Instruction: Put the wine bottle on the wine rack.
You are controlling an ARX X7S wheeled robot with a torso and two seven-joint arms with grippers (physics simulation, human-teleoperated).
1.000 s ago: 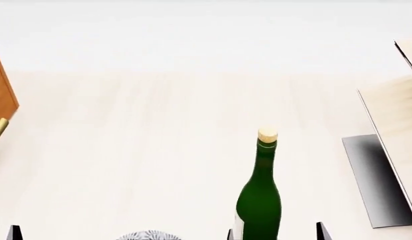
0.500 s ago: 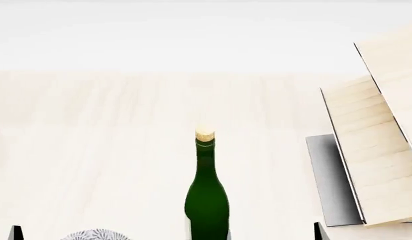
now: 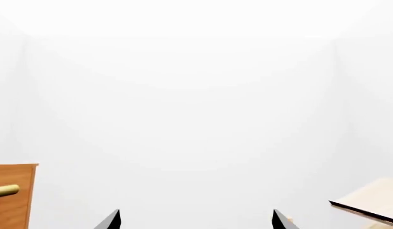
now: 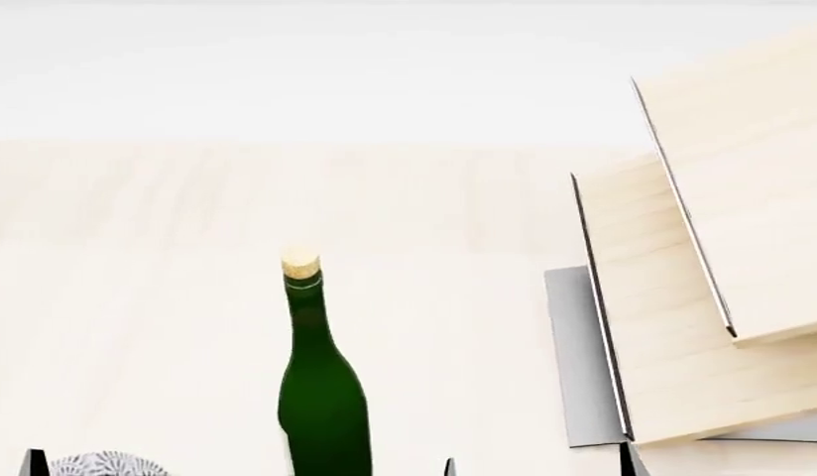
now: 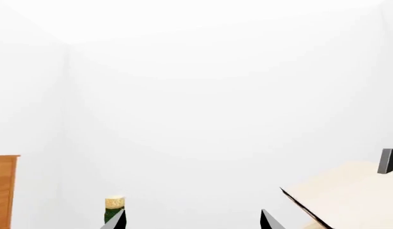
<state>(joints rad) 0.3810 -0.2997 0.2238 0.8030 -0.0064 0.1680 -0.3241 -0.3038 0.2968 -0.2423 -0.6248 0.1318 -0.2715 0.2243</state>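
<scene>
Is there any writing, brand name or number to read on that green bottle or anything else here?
None can be read.
The wine bottle shows plain green glass and a cork; no label faces the head camera.
The wine rack has bare pale boards, no marks.
The brown cabinet shows only a brass handle.

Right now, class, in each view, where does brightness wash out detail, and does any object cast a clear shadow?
Head view: the far background is blown out to white; the tall dark green glass wine bottle and the slanted pale wood wine rack cast no clear shadow on the light wooden table. Both wrist views: almost entirely featureless white.
</scene>
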